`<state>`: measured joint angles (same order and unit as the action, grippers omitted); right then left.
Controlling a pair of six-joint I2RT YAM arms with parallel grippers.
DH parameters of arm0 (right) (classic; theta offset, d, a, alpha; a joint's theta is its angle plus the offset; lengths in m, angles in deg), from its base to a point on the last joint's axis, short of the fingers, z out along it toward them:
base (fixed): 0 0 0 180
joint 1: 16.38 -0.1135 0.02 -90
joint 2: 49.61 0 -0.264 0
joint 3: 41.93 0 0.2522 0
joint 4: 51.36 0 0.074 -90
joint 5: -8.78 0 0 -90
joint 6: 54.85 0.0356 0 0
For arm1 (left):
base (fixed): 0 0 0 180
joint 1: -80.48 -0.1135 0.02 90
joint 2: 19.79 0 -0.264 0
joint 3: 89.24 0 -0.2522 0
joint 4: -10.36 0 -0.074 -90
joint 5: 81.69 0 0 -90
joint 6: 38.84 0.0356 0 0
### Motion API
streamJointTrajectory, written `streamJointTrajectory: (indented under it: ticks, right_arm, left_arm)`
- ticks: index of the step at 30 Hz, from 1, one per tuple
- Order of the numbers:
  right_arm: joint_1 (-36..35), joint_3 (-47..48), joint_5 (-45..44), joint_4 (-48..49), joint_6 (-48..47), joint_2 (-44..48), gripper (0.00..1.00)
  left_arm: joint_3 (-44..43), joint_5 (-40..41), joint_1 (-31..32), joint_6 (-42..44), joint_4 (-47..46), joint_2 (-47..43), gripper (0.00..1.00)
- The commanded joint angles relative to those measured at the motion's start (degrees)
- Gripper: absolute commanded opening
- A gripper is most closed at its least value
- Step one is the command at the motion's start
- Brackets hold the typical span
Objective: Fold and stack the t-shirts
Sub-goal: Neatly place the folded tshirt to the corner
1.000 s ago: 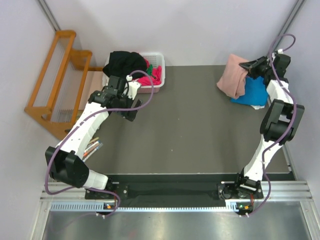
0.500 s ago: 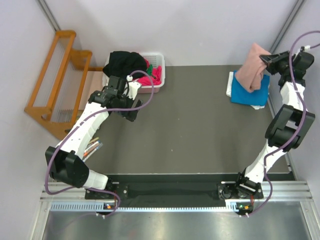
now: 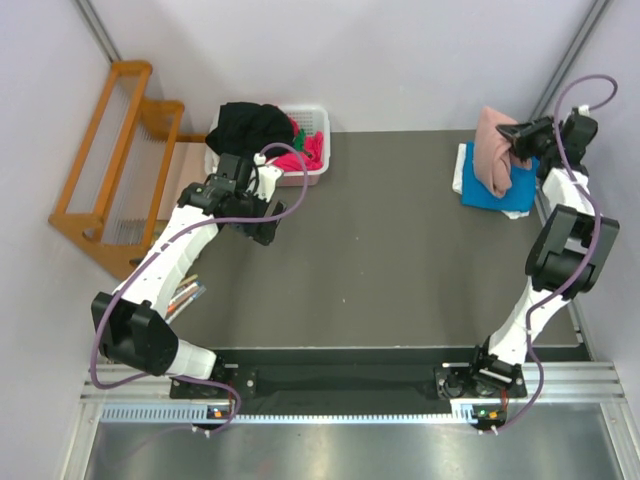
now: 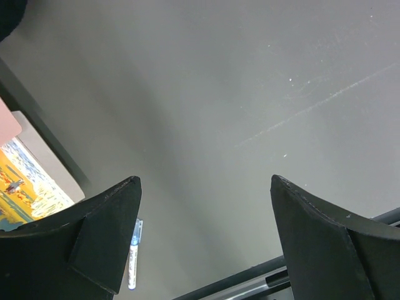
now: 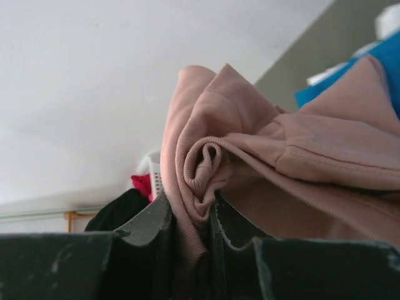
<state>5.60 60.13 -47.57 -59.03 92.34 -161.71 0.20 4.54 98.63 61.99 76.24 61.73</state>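
Pink t-shirt [image 3: 491, 150] inside right pincer [image 3: 516, 134], just above blue t-shirt [image 3: 496, 190]

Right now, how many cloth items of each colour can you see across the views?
Salmon-pink shirt: 1
Blue shirt: 1
White cloth under the blue: 1
Black garment: 1
Magenta garment: 1
Green garment, only a scrap showing: 1
Total: 6

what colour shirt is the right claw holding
The t-shirt is dusty salmon-pink; best in right wrist view.
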Motion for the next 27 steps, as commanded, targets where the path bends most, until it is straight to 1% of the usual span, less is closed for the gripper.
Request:
streamJointTrajectory:
  ticks: [1, 3, 5, 8, 9, 12, 15, 17, 19, 21, 22, 24, 25, 27]
  right_arm:
    - [-2.47, 11.1, 0.1, 3.84, 2.92, -0.14, 0.0]
    - [-1.77, 13.91, -0.42, 2.45, 3.54, -0.67, 0.0]
    - [-0.8, 13.58, -0.95, 2.0, 3.81, -0.59, 0.0]
    - [0.26, 6.65, -4.19, 3.22, 2.67, 3.01, 0.0]
    - [0.61, 3.06, -4.9, 3.58, 1.71, 3.89, 0.0]
    - [1.75, -1.35, -7.45, 2.8, -0.4, 5.92, 0.0]
    - [3.33, -4.0, -7.37, 2.88, -1.02, 5.49, 0.0]
    - [3.86, -4.53, -7.72, 0.6, -2.42, 5.04, 0.0]
    - [3.95, -7.25, -8.94, 0.07, -3.48, 6.0, 0.0]
    - [4.04, -9.45, -11.14, -0.54, -5.33, 6.88, 0.0]
    - [4.04, -9.54, -13.5, -3.33, -6.2, 6.89, 0.0]
    - [4.21, -9.37, -16.84, -5.99, -8.58, 7.5, 0.0]
    - [4.3, -9.28, -21.13, -9.39, -9.19, 7.76, 0.0]
    - [4.56, -7.88, -26.32, -14.41, -10.69, 7.77, 0.0]
  left_arm:
    - [-0.37, -1.5, -0.22, -0.9, -0.44, -0.57, 0.89]
    - [-0.2, -1.24, -0.22, -0.72, -0.35, -0.83, 0.89]
    - [0.15, -0.98, -0.22, -0.63, -0.18, -1.09, 0.89]
    - [0.59, -0.8, -0.22, -0.28, -0.35, -1.45, 0.89]
    - [0.51, -0.8, -0.22, -0.28, -0.44, -1.53, 0.89]
    - [0.59, -0.98, -0.22, -0.2, -0.26, -1.62, 0.89]
    - [0.77, -0.71, -0.22, -0.02, 0.0, -2.23, 0.89]
    - [1.03, -0.62, -0.22, 0.07, -0.09, -2.5, 0.89]
    - [1.03, -0.62, -0.22, -0.02, -0.09, -2.5, 0.89]
    - [1.12, -0.97, -0.22, -0.02, 0.0, -2.5, 0.89]
    - [1.12, -0.98, -0.22, -0.11, 0.09, -2.59, 0.89]
    - [0.95, -0.71, -0.22, -0.19, 0.18, -2.68, 0.89]
    - [0.86, -0.71, -0.22, -0.02, 0.26, -2.76, 0.89]
    - [0.68, -0.45, -0.22, -0.02, 0.61, -2.94, 0.89]
